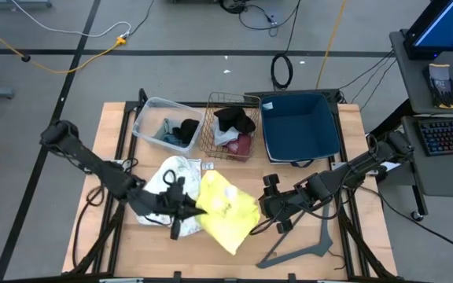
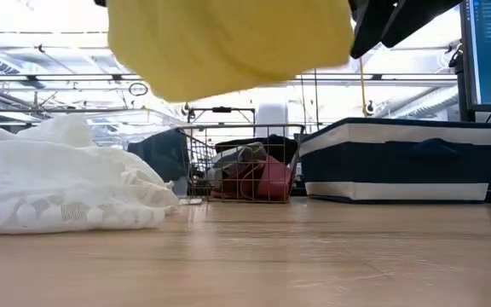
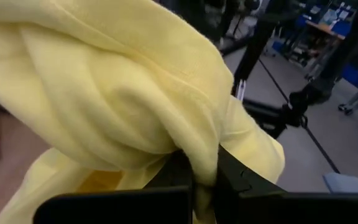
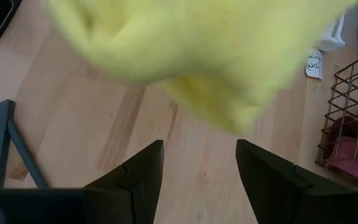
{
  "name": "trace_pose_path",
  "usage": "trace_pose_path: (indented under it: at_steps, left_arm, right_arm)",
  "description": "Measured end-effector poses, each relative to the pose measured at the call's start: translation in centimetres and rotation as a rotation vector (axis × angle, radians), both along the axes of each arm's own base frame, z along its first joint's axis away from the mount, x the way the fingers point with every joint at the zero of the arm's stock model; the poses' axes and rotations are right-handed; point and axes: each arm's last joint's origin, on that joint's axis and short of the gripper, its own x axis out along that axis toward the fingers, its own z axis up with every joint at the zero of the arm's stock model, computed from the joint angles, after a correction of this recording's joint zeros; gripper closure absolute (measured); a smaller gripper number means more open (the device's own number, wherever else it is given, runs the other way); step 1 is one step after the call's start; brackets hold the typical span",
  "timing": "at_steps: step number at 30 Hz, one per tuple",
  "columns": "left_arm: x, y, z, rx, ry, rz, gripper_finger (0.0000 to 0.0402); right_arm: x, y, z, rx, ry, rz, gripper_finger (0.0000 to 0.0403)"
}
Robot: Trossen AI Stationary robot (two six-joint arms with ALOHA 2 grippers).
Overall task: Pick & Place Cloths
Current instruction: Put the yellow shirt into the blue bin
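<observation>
While your left tool point(image 1: 189, 206) pinches the yellow cloth point(image 1: 228, 209) tight between its two fingers, the cloth hangs up in the air, and in the low view you can see its bottom edge is off the worktop point(image 1: 116, 244). You hold it high like this, I think, so it can travel over to a bin without dragging on the other things. Your right tool point(image 1: 271, 203) waits just beside the far edge of the yellow cloth with its fingers partly apart and nothing between them. In the right wrist view the cloth floats just in front of those fingers, close but not caught, so that tool looks ready to help by taking the other side. The big white cloth point(image 1: 173, 174) lies in a heap on the worktop, under and behind your left tool, not yet picked up. Some cloths are already put away: a black cloth point(image 1: 187, 129) and a teal-blue cloth point(image 1: 166, 133) sit in the clear tub point(image 1: 147, 111), and another black cloth point(image 1: 235, 119) and a maroon cloth point(image 1: 241, 145) sit in the wire basket point(image 1: 211, 135). The blue bin point(image 1: 301, 128) looks empty. The grey hanger point(image 1: 301, 245) lies on the worktop near your right tool and is not part of your job.
</observation>
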Motion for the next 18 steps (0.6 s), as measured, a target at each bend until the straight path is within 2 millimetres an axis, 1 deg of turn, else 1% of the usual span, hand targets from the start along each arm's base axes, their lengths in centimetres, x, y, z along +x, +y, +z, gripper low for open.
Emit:
trace_pose_path:
  at_steps: [9,15,18]
  left_arm:
    - [-1.6,3.4,3.8,0.123,-0.141,0.047,0.039]
    - [-2.4,5.6,5.8,0.224,-0.244,0.09,0.039]
    - [-2.3,6.5,6.6,0.263,-0.3,0.088,0.039]
  right_arm:
    - [-0.1,0.0,0.0,-0.024,0.007,0.021,0.0206]
    - [-0.5,-0.3,-0.3,-0.032,0.058,-0.005,0.0206]
    - [-0.6,-0.3,-0.4,-0.028,0.074,-0.023,0.0206]
